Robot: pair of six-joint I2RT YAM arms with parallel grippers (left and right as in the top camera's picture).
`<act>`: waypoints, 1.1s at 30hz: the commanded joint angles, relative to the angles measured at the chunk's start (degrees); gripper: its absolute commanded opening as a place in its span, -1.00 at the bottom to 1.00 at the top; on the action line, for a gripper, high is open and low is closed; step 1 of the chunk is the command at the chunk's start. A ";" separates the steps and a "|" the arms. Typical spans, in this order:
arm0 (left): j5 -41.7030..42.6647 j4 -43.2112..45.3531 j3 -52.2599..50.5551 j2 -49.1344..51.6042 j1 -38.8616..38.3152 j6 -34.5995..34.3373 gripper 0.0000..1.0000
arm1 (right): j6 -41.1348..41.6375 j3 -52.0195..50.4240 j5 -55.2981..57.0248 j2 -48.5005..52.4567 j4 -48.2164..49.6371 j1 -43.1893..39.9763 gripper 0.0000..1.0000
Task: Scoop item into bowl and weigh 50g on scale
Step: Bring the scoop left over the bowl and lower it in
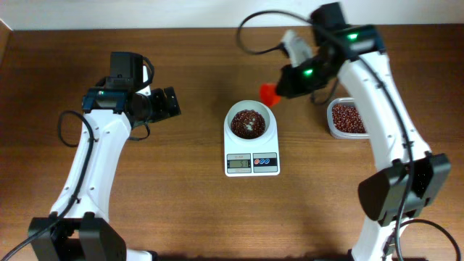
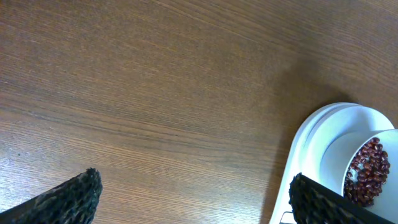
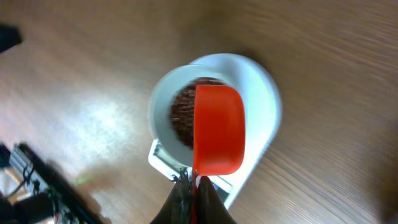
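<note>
Overhead shows the right gripper (image 1: 288,80) up beyond the scale (image 1: 251,156), its fingers clamped on the handle of a red scoop (image 1: 270,93). The scoop head sticks out ahead of them, just over the far rim of the white bowl (image 1: 251,109). That bowl sits squarely on the scale's platform, with a heap of dark red-brown beans (image 1: 247,123) inside. The display faces the near edge, and its digits are too small to read.

On the right wrist view, the two fingers (image 3: 180,199) are pinched tight on the thin handle at the bottom of the frame. The scoop stretches straight out from them and covers part of the beans below. Whether the scoop carries any beans, I cannot tell.

Out beside the right arm, away from the scale, a clear tub (image 1: 346,132) holds more beans.

The left gripper (image 1: 172,103) hangs over bare wooden table (image 1: 188,210), well apart from the scale. Its fingertips (image 2: 68,196) are spread wide with nothing between them, and the scale's edge and bowl lie just by the right-hand tip.
</note>
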 commanded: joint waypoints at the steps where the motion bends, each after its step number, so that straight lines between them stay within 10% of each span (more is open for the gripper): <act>1: 0.42 0.09 0.26 0.52 -0.17 0.22 0.98 | -1.64 0.55 6.75 0.07 0.87 5.20 -0.92; 33: 0.42 0.09 0.26 0.55 -0.17 0.22 0.98 | -1.66 -1.62 14.82 12.37 1.36 13.40 -0.92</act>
